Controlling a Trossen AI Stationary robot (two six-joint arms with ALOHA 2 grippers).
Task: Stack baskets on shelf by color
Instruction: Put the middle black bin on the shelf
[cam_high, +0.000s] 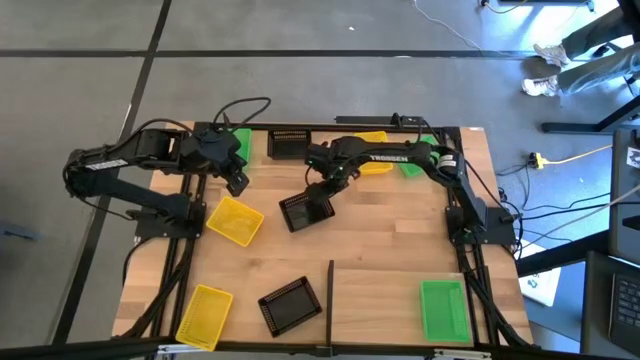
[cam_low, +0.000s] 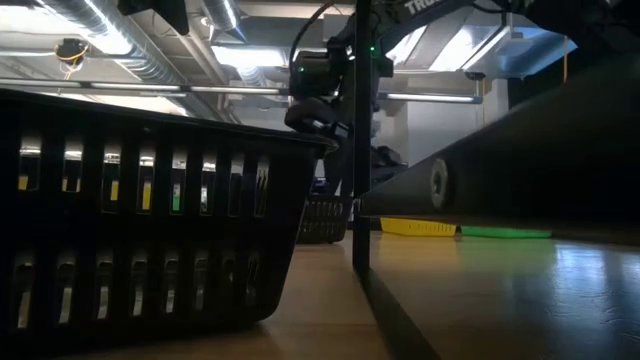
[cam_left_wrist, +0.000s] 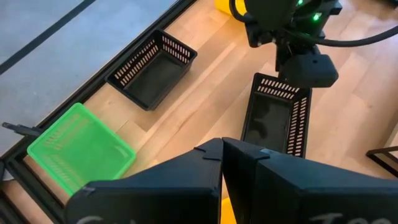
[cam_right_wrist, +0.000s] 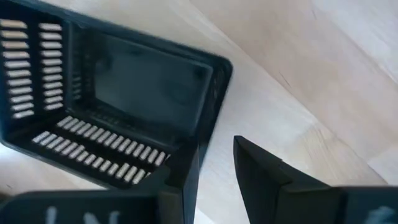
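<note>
High view: right gripper (cam_high: 322, 193), fingers parted, straddles the rim of a black basket (cam_high: 303, 212) mid-table.

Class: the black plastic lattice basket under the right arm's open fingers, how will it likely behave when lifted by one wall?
The black plastic lattice basket probably weighs little: its walls are thin and slotted, and it is empty. Held by one wall between the right gripper fingers, it may tilt. On smooth wood it would likely slide if nudged.

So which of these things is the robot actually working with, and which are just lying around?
Part of the job:
- black baskets
- yellow baskets
- green baskets
- shelf
- open right gripper at the middle black basket
- shut left gripper

Just lying about:
- floor cables
</note>
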